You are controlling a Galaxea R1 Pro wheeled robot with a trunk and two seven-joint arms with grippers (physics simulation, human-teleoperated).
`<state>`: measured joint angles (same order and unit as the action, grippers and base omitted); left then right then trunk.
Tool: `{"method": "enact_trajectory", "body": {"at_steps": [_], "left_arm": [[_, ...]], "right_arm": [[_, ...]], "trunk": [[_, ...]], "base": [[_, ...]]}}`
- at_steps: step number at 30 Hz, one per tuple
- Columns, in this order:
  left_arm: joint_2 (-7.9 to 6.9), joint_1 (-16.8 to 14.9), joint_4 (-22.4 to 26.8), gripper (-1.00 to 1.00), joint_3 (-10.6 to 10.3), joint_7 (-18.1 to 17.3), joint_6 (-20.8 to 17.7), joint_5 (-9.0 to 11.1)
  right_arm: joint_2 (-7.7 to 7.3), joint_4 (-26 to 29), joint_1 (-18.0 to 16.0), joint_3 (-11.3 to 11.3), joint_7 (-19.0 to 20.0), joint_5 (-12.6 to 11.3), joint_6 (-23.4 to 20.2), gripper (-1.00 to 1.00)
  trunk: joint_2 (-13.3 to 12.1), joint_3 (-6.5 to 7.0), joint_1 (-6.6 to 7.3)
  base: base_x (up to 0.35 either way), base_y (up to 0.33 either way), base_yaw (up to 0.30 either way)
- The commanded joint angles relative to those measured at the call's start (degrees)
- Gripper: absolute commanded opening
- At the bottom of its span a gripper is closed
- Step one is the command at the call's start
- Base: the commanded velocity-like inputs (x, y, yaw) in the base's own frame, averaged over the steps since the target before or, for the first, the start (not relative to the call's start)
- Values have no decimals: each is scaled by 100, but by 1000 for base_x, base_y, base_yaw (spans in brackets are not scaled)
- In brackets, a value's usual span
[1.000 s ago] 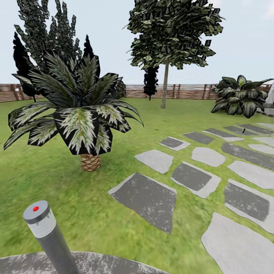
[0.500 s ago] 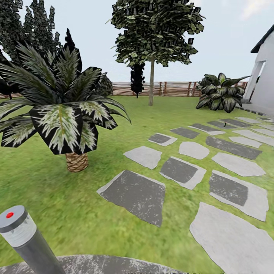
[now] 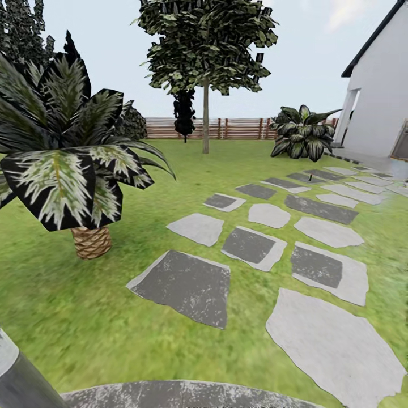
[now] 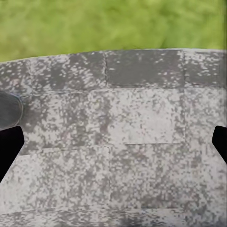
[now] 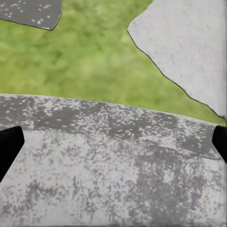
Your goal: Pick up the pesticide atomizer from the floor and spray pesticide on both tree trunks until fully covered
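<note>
Trees: one tall tree (image 3: 205, 51) with a thin straight trunk (image 3: 205, 122) and dark leafy crown, standing on the lawn (image 3: 85, 317) near the slatted fence (image 3: 226, 128)
Palms: one squat palm (image 3: 59, 153) with a diamond-patterned stump; one leafy plant (image 3: 300, 131) by the white house (image 3: 379, 96)
Paving: over a dozen flat grey stone slabs (image 3: 184, 283), irregular, speckled
Left gripper (image 4: 113, 142): dark fingertips (image 4: 8, 151) wide apart, empty, over mottled stone
Right gripper (image 5: 113, 146): fingertips spread, empty, above a curved stone edge
Atomizer: cannot tell where it is
</note>
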<state>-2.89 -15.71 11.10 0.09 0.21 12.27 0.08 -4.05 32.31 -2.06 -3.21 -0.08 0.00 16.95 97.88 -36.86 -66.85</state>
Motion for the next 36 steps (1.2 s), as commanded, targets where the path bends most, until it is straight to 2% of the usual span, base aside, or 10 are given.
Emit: {"method": "enact_trajectory", "body": {"at_steps": [1, 22, 30, 36], "left_arm": [[-1, -2, -3, 100, 0, 3, 20, 1], [-51, -2, -1, 100, 8, 28, 21, 10], [-54, -2, -2, 100, 8, 24, 21, 158], [-54, -2, -3, 100, 8, 23, 21, 171]], "right_arm": [[1, -5, -4, -4, -1, 0, 18, 100], [1, -2, -4, -4, 17, 0, 18, 100], [1, 0, -4, -4, 17, 0, 18, 100], [1, -4, -4, -4, 17, 0, 18, 100]], "trunk": [[44, -30, -22], [886, -536, -483], [1207, -729, -659], [1448, -874, -791]], "base": [[0, 0, -229], [0, 0, -229], [0, 0, -229], [0, 0, -229]]}}
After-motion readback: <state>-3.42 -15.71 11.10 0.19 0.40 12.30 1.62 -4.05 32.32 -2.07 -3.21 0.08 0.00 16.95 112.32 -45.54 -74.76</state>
